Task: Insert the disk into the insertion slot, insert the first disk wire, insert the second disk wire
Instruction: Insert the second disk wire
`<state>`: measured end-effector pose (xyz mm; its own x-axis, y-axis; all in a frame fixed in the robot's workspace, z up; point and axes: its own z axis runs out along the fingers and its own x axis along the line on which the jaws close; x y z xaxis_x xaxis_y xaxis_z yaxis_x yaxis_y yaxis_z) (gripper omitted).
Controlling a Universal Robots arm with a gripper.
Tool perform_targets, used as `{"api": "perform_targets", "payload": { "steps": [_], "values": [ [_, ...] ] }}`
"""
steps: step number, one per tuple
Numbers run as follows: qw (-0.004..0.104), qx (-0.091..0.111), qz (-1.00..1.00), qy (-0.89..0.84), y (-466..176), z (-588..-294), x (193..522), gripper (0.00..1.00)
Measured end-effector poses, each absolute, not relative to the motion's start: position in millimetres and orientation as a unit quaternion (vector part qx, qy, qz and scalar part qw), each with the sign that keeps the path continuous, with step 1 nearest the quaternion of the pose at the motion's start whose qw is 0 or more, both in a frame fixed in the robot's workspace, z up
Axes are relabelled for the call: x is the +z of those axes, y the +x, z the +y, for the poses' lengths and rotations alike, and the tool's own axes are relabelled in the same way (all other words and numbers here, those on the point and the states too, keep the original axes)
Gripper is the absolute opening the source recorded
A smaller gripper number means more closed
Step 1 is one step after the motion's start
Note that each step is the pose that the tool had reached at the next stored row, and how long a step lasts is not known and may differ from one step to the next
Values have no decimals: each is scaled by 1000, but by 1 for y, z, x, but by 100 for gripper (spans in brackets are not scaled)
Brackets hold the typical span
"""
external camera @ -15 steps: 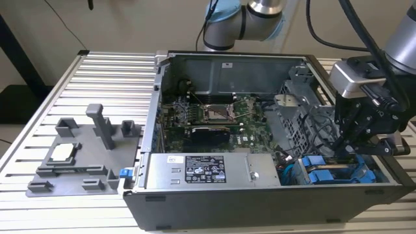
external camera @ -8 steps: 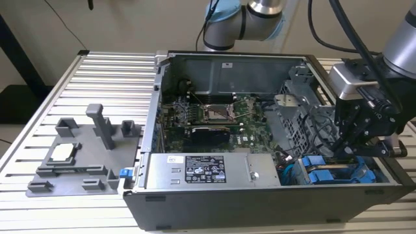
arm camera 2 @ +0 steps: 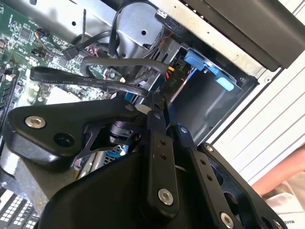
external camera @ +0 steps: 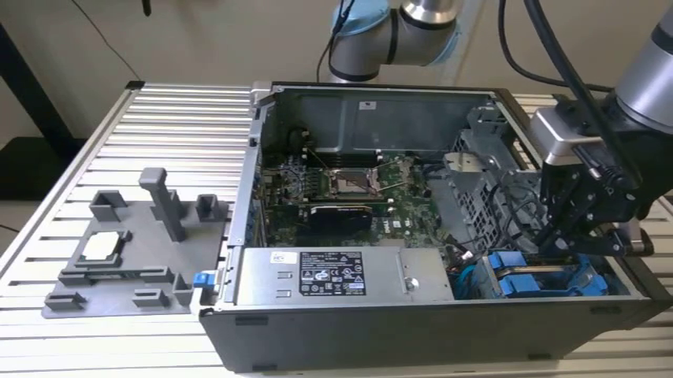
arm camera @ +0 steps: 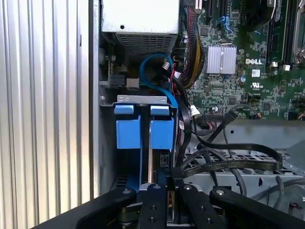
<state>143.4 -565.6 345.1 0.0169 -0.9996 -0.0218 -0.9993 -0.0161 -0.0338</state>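
Exterior view: found the gripper (external camera: 563,240) low inside the open computer case (external camera: 347,331) on the tabletop (external camera: 169,118), at the exterior view's right, just above the insertion slot (external camera: 486,272). Saw the disk (external camera: 526,282) there as bright blue carrier plastic, seated in the bay. Judged the first step done and a wire step in hand.

Second wrist view: caught the gripper (arm camera 2: 155,110) pressed nearly together on a small dark piece (arm camera 2: 153,102); could not tell whether a wire's plug. Noted flat black cables (arm camera 2: 95,78) looping just beside it, and a blue carrier tab (arm camera 2: 202,64) beyond, near the case wall.

First wrist view: looked straight down on the disk (arm camera: 162,133), its blue carrier upright in the insertion slot (arm camera: 143,99) beside a second blue carrier (arm camera: 127,129). Made out no silver body or label from here. Placed the gripper (arm camera: 167,188) close to the carrier's near end, cables crowding alongside. Reckoned the step called for fine lining-up of plug and socket among those cables.
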Motion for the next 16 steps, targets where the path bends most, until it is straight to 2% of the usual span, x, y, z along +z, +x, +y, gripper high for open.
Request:
{"api": "perform_targets", "payload": {
  "steps": [16],
  "values": [
    [22,-3,705,-709,145,-566,339,16]
  ]
}}
